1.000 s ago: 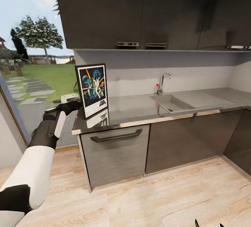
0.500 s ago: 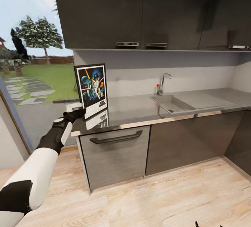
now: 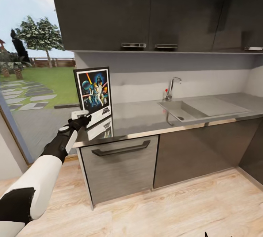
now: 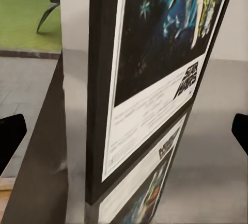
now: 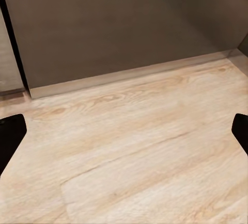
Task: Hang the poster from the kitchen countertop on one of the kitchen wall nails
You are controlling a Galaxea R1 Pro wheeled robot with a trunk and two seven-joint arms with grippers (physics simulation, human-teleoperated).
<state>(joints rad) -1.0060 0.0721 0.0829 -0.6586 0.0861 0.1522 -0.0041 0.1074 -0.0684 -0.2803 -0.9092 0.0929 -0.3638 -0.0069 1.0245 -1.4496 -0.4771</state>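
Note:
The poster [image 3: 94, 93] stands upright at the left end of the kitchen countertop [image 3: 146, 115], its image mirrored in the shiny steel. My left gripper [image 3: 84, 119] reaches in at the poster's lower left corner, just off the counter's end. In the left wrist view the poster [image 4: 155, 53] rises edge-on between the two black fingertips [image 4: 10, 141], which stand wide apart, so the left gripper [image 4: 124, 136] is open around its black frame. My right gripper [image 5: 124, 136] is open and hangs low over the wooden floor [image 5: 134, 146], with its tips [image 3: 218, 234] at the bottom edge of the head view.
An inset sink [image 3: 182, 108] and chrome tap [image 3: 171, 87] sit right of the poster. Dark wall cabinets [image 3: 146, 11] hang above the counter. A steel front with a black handle [image 3: 120, 147] is below. A large window [image 3: 33, 84] onto a garden lies left of the counter's end.
My left gripper has dropped and moved in toward the poster's lower left corner. The head view has shifted a little; the poster still stands in place.

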